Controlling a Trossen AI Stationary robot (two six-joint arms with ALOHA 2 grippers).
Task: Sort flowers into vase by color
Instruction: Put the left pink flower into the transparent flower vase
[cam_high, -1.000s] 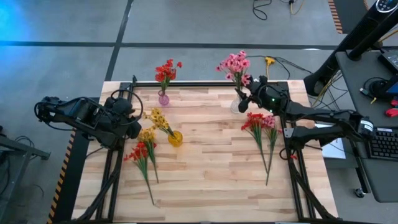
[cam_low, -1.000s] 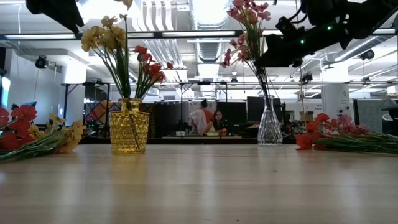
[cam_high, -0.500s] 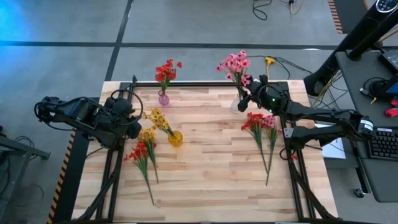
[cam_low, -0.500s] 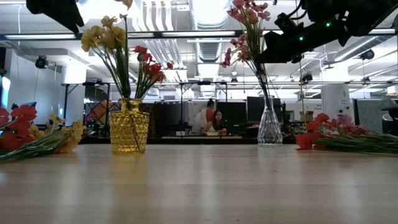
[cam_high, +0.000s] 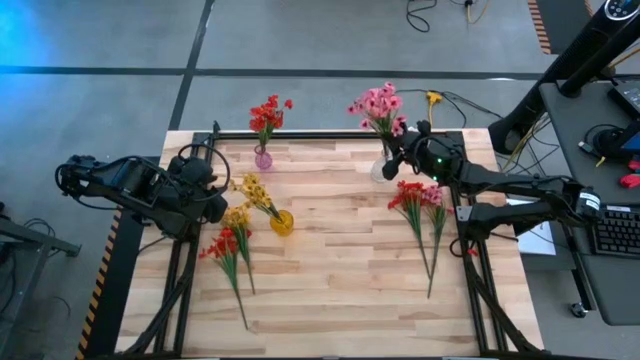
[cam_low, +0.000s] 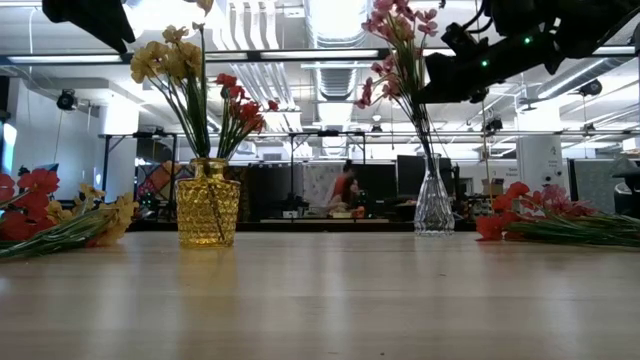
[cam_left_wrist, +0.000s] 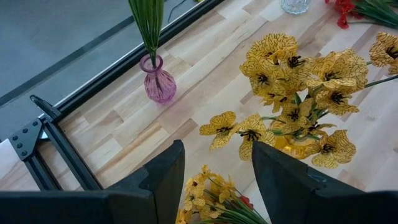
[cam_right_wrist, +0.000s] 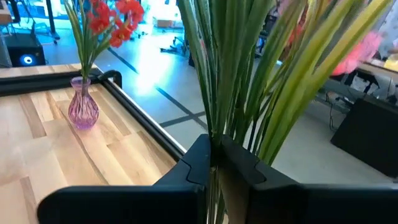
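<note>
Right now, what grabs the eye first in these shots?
Three flower-filled vases: pink blossoms in a clear vase at the table's back, right of centre, where the right claw is shut on their stems; red flowers in the purple vase at the back left; yellow ones in the amber vase. Unsorted sprigs lie loose on both sides.
</note>
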